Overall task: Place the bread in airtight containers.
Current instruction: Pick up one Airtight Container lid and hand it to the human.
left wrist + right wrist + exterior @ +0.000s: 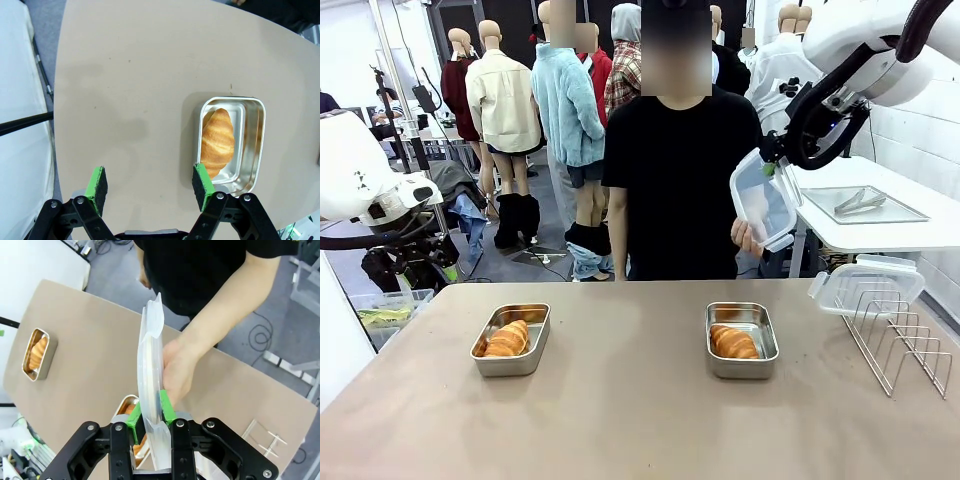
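Note:
Two steel airtight containers stand open on the tan table, the left one [510, 340] and the right one [741, 340], each with one golden bread croissant inside [508, 340] [733, 343]. High above the right container, my right gripper [772, 166] is shut on the edge of a clear plastic lid [763, 198]. The person's hand [748, 238] holds the same lid from below. In the right wrist view the gripper [150, 416] pinches the lid [152, 365] edge-on beside the hand [177, 370]. My left gripper [150, 185] hangs open over bare table, left of the container [255, 125] and its croissant [217, 142].
A second clear lid [865, 285] rests on top of a wire rack [905, 345] at the table's right end. Behind it stands a white side table with a flat steel tray [900, 212] and tongs. The person stands at the far edge, mid-table.

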Robot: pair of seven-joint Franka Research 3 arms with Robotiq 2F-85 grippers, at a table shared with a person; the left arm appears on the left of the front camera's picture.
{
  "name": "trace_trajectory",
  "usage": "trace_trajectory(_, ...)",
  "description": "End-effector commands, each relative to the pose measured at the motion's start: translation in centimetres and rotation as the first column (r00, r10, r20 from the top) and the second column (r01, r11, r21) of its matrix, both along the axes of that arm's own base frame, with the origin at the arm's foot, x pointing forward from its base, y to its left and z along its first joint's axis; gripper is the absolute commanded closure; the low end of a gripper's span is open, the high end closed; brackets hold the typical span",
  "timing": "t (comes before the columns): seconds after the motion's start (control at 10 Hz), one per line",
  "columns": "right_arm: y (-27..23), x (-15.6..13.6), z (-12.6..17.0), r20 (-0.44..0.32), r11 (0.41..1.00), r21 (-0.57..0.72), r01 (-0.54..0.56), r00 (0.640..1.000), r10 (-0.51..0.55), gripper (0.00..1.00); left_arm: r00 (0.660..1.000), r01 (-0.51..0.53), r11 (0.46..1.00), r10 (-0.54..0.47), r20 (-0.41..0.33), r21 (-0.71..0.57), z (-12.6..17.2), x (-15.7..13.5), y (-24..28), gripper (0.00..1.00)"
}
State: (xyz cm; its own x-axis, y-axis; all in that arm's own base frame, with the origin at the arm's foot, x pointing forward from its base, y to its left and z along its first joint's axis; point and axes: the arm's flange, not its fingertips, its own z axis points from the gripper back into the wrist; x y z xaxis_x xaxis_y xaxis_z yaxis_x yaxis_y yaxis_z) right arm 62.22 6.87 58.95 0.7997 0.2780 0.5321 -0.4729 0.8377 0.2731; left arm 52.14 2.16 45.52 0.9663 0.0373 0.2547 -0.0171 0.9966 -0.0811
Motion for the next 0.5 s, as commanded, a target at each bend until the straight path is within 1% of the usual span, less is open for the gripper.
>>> trace_trajectory(0.0,0.04,-0.12,0.21,0.000,1.000,0.014,0.003,1.000,-0.003,1.00,1.000,-0.002,1.000,0.002,0.004,0.002,0.18,-0.08,0.07,0.12)
trace_trajectory(0.4,0.04,-0.12,0.21,0.000,1.000,0.014,0.003,1.000,-0.003,1.00,1.000,-0.002,1.000,0.002,0.004,0.002,0.18,-0.08,0.07,0.12)
